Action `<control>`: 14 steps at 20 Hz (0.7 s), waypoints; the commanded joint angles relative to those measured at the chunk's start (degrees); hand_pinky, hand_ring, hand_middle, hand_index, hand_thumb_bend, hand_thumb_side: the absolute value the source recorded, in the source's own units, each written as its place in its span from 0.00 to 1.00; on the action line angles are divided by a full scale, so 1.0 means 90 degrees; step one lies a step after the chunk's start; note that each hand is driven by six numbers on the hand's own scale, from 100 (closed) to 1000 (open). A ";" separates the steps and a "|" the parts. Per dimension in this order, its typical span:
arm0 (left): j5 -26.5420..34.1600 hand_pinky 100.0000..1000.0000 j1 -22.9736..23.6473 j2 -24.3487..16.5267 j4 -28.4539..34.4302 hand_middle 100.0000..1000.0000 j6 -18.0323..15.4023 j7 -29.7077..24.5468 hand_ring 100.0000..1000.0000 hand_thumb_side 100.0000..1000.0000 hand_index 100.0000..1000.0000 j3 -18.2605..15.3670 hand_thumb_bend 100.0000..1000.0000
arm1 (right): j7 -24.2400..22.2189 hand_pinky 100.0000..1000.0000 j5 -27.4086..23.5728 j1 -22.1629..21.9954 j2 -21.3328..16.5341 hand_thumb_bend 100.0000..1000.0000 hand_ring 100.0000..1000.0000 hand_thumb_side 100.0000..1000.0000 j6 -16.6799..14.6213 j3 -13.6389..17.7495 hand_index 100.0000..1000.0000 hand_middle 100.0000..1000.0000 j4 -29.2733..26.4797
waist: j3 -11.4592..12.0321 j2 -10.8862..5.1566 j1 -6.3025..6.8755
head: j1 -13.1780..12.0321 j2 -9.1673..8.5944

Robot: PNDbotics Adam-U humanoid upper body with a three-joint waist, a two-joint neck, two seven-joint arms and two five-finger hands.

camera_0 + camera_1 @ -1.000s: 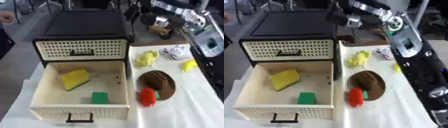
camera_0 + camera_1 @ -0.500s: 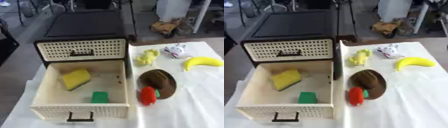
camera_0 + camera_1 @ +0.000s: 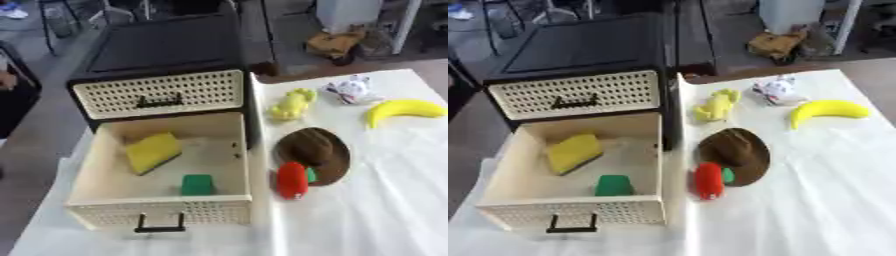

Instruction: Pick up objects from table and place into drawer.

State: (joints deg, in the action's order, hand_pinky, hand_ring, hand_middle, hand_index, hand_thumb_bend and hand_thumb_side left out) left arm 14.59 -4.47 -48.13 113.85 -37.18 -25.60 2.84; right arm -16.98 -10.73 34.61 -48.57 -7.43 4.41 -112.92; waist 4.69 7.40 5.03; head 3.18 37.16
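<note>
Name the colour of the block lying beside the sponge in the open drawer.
Green: the block shows best in the left eye view.

The table [image 3: 385, 200] is covered in white cloth, matt and faintly creased. The drawer unit [image 3: 162, 55] has a smooth, dark matt top; its cream fronts look like perforated plastic, each with a thin black handle. The open drawer [image 3: 105, 215] has smooth pale walls. Inside, the yellow sponge [image 3: 153, 151] looks soft and porous, the green block [image 3: 198, 184] smooth. The brown hat [image 3: 315, 152] looks matt, felt-like. The banana [image 3: 404, 110] and red pepper [image 3: 292, 180] look smooth, slightly glossy.
</note>
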 commanded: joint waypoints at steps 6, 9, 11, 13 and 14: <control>-0.2881 0.00 -0.0436 -0.0726 0.0083 0.36 -0.0244 -0.1797 0.02 0.71 0.88 0.1032 0.00 | 0.1137 0.60 0.0253 -0.0152 -0.0204 0.50 0.75 1.00 0.0029 -0.0124 0.65 0.55 -0.0186 | -0.0066 -0.0066 -0.0093 | -0.0088 -0.0018; -0.3076 0.00 -0.0524 -0.0621 0.0083 0.33 0.0025 -0.1835 0.00 0.70 0.88 0.1369 0.00 | 0.1258 0.60 0.0253 -0.0174 -0.0177 0.50 0.75 1.00 0.0031 -0.0098 0.64 0.55 -0.0186 | -0.0098 -0.0059 -0.0093 | -0.0130 0.0011; -0.3038 0.00 -0.0618 -0.0485 0.0083 0.32 0.0268 -0.1900 0.00 0.66 0.88 0.1572 0.00 | 0.1365 0.60 0.0232 -0.0190 -0.0163 0.49 0.75 1.00 0.0022 -0.0058 0.64 0.55 -0.0186 | -0.0112 -0.0064 -0.0098 | -0.0153 0.0036; -0.2941 0.00 -0.0783 -0.0346 0.0083 0.32 0.0437 -0.1907 0.00 0.61 0.86 0.1687 0.00 | 0.1460 0.60 0.0209 -0.0221 -0.0151 0.49 0.75 1.00 0.0013 -0.0030 0.64 0.55 -0.0186 | -0.0115 -0.0075 -0.0107 | -0.0156 0.0039; -0.2907 0.00 -0.0888 -0.0298 0.0083 0.33 0.0457 -0.1905 0.00 0.58 0.86 0.1730 0.00 | 0.1495 0.60 0.0202 -0.0247 -0.0146 0.49 0.75 1.00 0.0016 -0.0022 0.64 0.55 -0.0186 | -0.0114 -0.0084 -0.0111 | -0.0154 0.0036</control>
State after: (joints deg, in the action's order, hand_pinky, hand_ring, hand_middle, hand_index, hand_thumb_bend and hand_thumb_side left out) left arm -12.03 -11.66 -50.27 113.86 -27.39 -36.17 18.22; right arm -4.22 -8.95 31.91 -48.72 -7.29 3.34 -113.71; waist 3.62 7.38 4.18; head 2.06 37.20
